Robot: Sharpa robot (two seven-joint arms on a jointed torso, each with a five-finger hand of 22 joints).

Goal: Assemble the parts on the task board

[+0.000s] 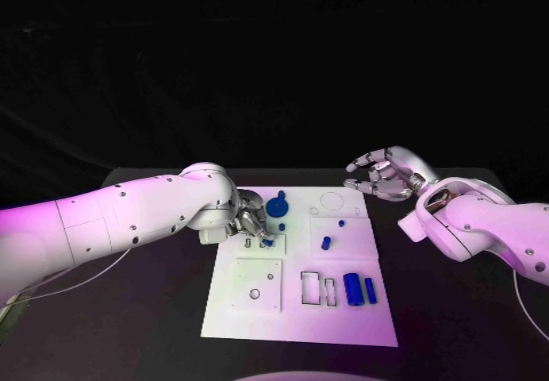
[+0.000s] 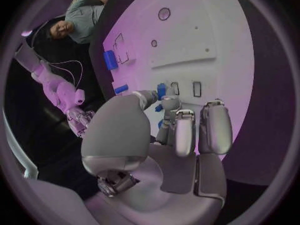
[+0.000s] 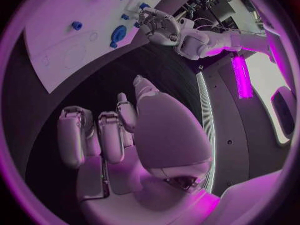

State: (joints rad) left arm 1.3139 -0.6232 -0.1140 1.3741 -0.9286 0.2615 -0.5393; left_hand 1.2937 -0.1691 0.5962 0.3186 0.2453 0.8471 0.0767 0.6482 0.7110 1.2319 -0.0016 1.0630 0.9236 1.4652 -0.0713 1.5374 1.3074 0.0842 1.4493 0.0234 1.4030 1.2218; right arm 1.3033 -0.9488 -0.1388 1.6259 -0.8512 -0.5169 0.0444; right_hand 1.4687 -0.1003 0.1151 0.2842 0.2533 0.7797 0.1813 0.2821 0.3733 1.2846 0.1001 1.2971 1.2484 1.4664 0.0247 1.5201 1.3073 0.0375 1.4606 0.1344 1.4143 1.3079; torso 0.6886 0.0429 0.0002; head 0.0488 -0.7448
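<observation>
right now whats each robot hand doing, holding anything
Left robot hand: low over the task board, fingers holding a small blue part.
Right robot hand: raised off the board, fingers apart, holding nothing.

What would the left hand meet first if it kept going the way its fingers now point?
Probably the plate on the board: the left hand has a small blue part held at its fingertips, close above the plate.

parts on task board, board on table
</observation>
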